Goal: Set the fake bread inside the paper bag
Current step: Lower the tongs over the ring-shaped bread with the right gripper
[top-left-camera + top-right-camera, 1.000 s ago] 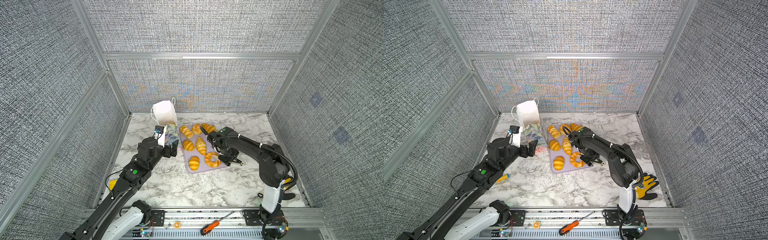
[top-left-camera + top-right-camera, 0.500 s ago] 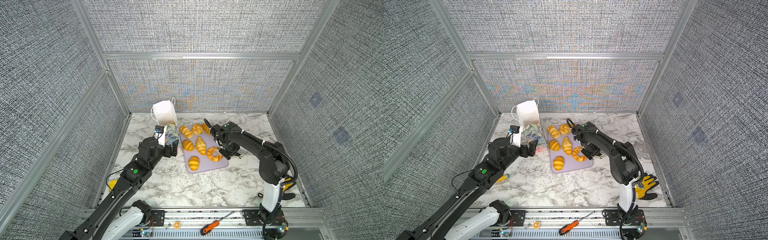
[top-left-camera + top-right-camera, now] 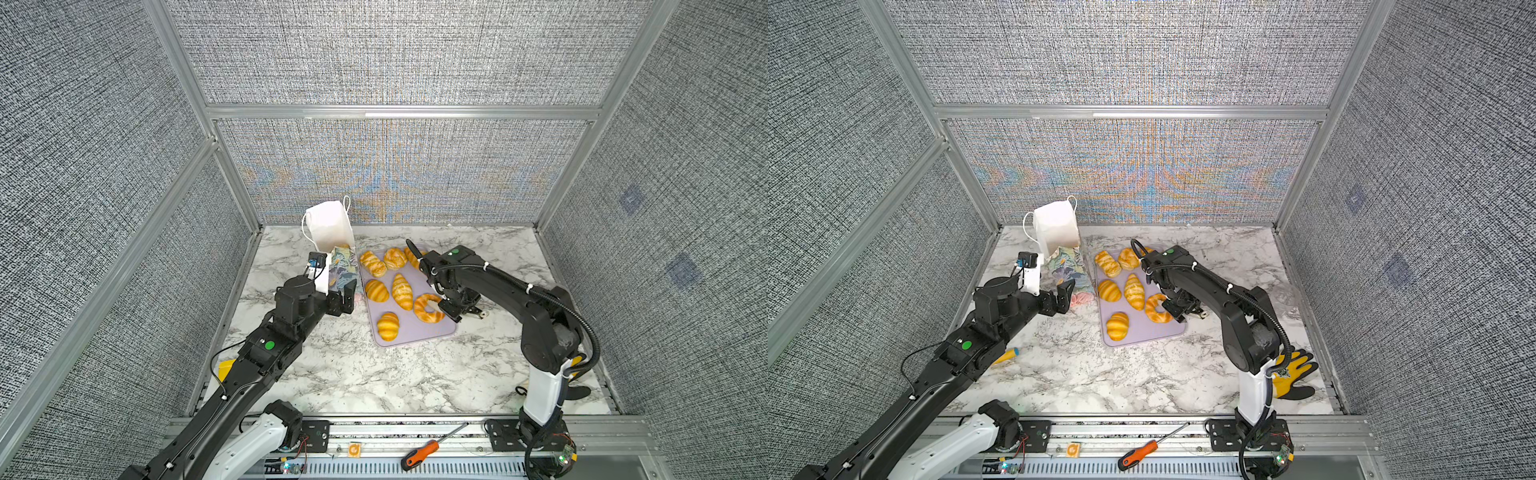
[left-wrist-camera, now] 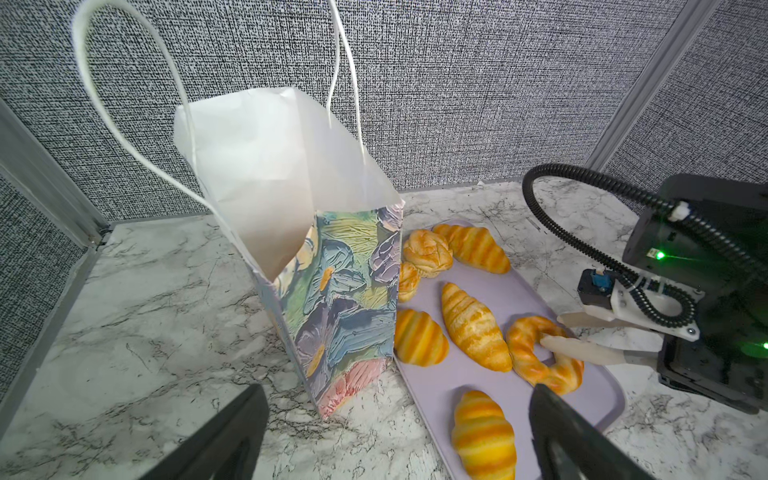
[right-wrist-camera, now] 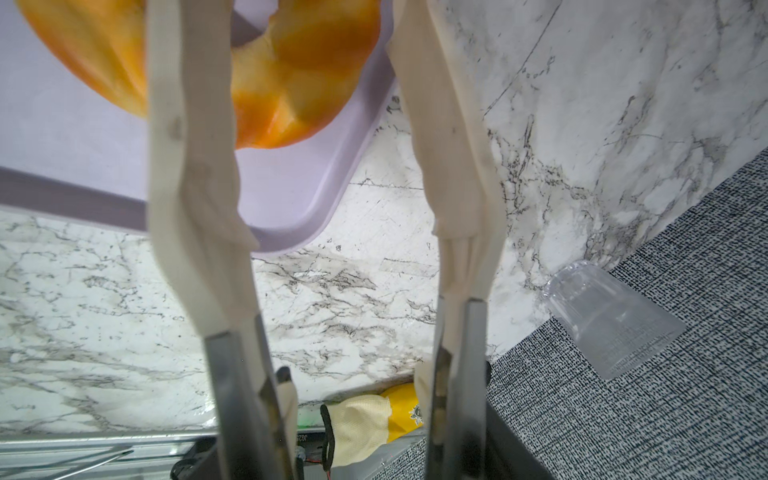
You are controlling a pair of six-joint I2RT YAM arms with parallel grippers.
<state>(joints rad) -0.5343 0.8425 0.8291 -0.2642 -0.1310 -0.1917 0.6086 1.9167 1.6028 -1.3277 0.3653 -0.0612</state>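
**Right gripper.** The right gripper (image 5: 286, 41) is lowered onto the flat lilac plastic tray (image 3: 419, 332), at the ring-shaped golden-orange toy pastry (image 3: 428, 309). Its pale fingers (image 5: 187, 104) stand at a medium spread and straddle one limb of the ring. One finger crosses over the ring toward its hole. The other sits outside the ring, past the tray rim, over the white marble tabletop (image 5: 332, 291). A thin strip of tray shows between that limb and the outer finger. The ring lies flat on the tray.

**Left gripper.** The left gripper (image 4: 397, 388) has its black jaws spread to full width, with nothing between them. Just ahead of its fingertips stands the tall paper gift bag with pastel floral print and white lining (image 4: 345, 291). The bag's mouth is open upward and its white cord handles are raised. No contact between the fingers and the bag is visible.

**Task items.** Seven glossy golden-orange toy pastries with brown stripes (image 3: 402, 291) are in view, all on the tray. The tray lies just beside the bag, on the side toward the right gripper. Apart from the ring, the pastries lie ahead of the right gripper's fingertips, between them and the bag.

**Other items.** Behind the right gripper's wrist lies a yellow-and-cream work glove (image 5: 374, 419). Out to the side of its outer finger, a clear plastic cup (image 5: 611, 320) lies at the foot of the wall. An orange-handled screwdriver (image 3: 419, 455) rests on the front rail, between the two arm bases.
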